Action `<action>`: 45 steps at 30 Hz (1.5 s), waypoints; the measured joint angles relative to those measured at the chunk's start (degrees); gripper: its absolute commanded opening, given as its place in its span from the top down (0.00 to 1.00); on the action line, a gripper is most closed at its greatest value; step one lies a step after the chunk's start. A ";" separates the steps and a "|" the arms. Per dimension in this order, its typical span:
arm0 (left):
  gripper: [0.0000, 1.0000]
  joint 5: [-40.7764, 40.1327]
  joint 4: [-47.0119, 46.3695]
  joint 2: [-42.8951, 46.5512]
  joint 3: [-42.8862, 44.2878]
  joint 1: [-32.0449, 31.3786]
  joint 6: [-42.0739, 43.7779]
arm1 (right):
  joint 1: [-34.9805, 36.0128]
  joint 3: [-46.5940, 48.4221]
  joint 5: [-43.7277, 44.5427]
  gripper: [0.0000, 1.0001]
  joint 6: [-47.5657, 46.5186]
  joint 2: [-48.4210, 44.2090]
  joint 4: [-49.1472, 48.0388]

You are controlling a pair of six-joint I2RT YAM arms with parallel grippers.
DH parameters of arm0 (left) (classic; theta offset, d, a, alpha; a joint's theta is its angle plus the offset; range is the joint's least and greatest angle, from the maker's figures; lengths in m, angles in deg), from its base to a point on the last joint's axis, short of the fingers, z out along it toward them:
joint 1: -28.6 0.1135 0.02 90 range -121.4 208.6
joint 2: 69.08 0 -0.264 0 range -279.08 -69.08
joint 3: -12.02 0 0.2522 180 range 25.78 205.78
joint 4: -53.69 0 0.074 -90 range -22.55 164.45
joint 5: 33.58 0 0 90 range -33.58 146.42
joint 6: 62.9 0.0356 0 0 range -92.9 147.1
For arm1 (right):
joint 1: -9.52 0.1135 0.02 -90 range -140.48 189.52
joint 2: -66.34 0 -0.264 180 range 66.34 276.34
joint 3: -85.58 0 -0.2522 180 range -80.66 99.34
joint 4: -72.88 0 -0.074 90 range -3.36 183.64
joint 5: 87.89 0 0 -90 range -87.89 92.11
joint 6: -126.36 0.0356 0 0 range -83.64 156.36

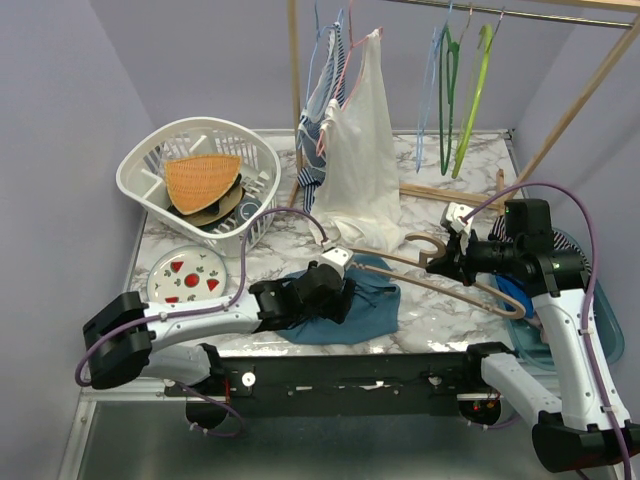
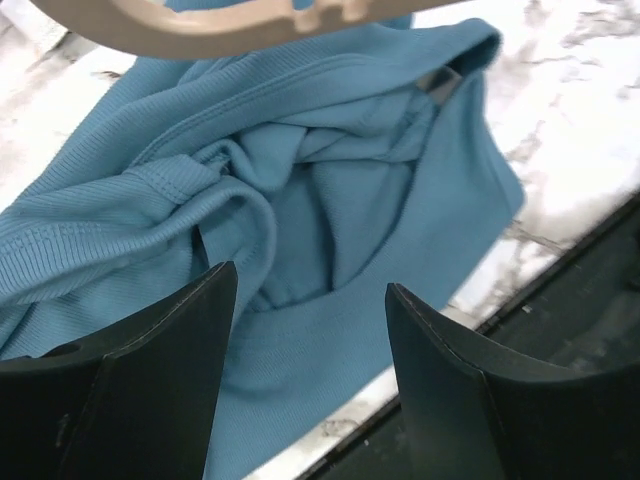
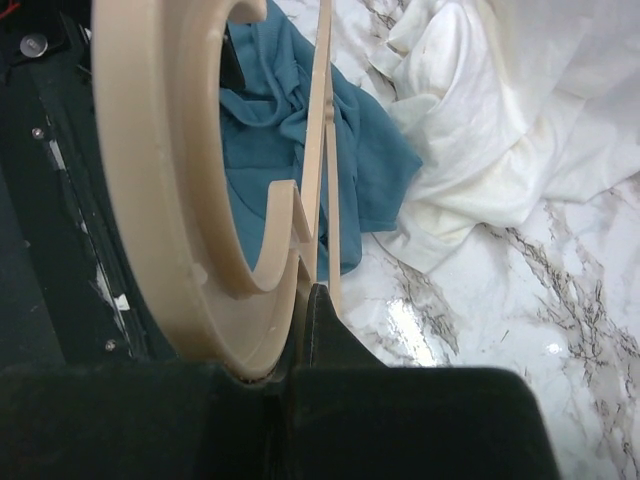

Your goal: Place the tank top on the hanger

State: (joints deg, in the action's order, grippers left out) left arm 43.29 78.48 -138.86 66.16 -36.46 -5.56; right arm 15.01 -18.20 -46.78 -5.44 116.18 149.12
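A: From above, where does it stand?

B: The tank top lies crumpled on the near middle of the table. The left gripper is over its middle. The right gripper holds the hanger raised, with its left shoulder reaching over the fabric.

A: And the left wrist view?

B: The left gripper is spread wide with nothing between its jaws, hovering above the tank top. The cloth is twisted, with hems and straps folded into each other. A pinch here could catch two layers at once, so the opening would never spread for the hanger, which is just beyond.

A: The right wrist?

B: The right gripper is clamped on the hanger where the thin bar meets the thick curve. That narrow hold could let the hanger swivel if fabric drags on it. The tank top lies beneath it, touching the cream-white garment on the far side, so a sweeping shoulder might hook that instead.
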 measured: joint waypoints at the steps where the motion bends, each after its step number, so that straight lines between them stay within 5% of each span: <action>1: 0.28 -1.18 -0.11 -1.07 0.22 -0.44 -0.15 | -0.07 -0.04 -0.02 0.99 0.02 0.00 -0.09; 6: 0.31 -8.46 -0.72 -6.40 1.62 -2.16 -1.70 | -0.37 -0.26 -0.04 1.00 0.02 0.04 -0.33; 10: 0.42 -12.07 -0.85 -10.25 2.84 -2.19 -2.82 | -0.37 -0.31 -0.07 1.00 0.00 0.39 -0.33; 20: 1.00 -13.49 -1.64 -14.75 4.39 -2.21 -3.23 | -0.72 -0.31 -0.11 1.00 -0.26 0.76 -0.28; 26: 1.00 -12.35 -1.09 -11.34 4.15 -2.21 -2.69 | -0.74 -0.31 -0.11 1.00 -0.50 0.74 -0.13; 35: 1.00 -9.97 3.13 14.47 1.95 -1.62 -3.06 | -0.76 -0.28 -0.31 1.00 -1.55 0.50 0.79; 45: 1.00 -9.75 12.41 30.69 0.94 4.74 -5.16 | -1.03 0.70 -3.15 0.99 -4.85 -0.63 4.74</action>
State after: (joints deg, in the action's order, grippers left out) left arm 33.54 90.89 -108.18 67.10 -31.72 -10.72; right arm 13.99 -17.50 -49.92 -10.29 115.55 153.86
